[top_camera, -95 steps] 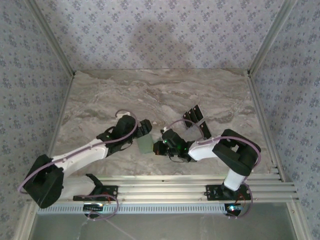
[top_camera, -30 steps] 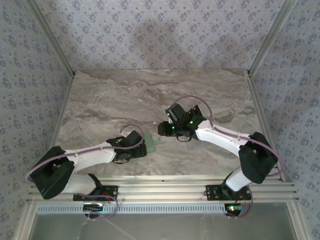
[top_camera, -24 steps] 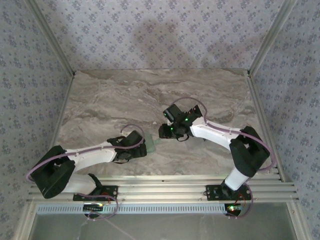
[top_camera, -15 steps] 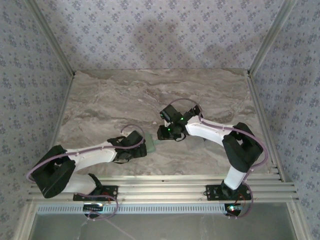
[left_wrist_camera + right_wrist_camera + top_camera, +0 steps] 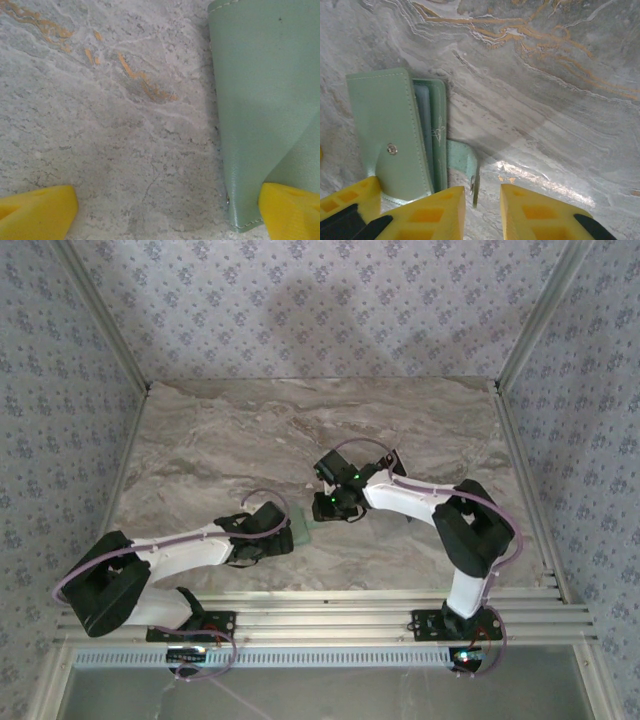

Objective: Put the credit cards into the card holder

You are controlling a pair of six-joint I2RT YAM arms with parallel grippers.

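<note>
Okay, I've got the card holder [image 5: 303,530] lying flat on the marble table [image 5: 250,430], with both arms meeting over it. On my left wrist view the left gripper [image 5: 164,212] has its claw spread wide. One yellow fingertip [image 5: 290,210] is on the near corner of the card holder, where the green leather puckers up against it. The other fingertip is well off to the holder's side, over bare marble. Nothing is clamped there.

Over to the right wrist view: the card holder sits open, its flap laid out flat with the snap stud [image 5: 392,148] showing. A pale sliver sits in the pocket [image 5: 422,115] beside the flap; I can't tell what it is. The strap tab [image 5: 462,160] sticks out from the holder's edge toward the right gripper [image 5: 482,210]. Its tip stands in the narrow gap between the two yellow fingers, close against one of them. The claw is nearly together with a slit left, and I see no squeeze on the tab.

From above, the right gripper sits just beyond the holder's far corner and the left gripper is at its near side.
</note>
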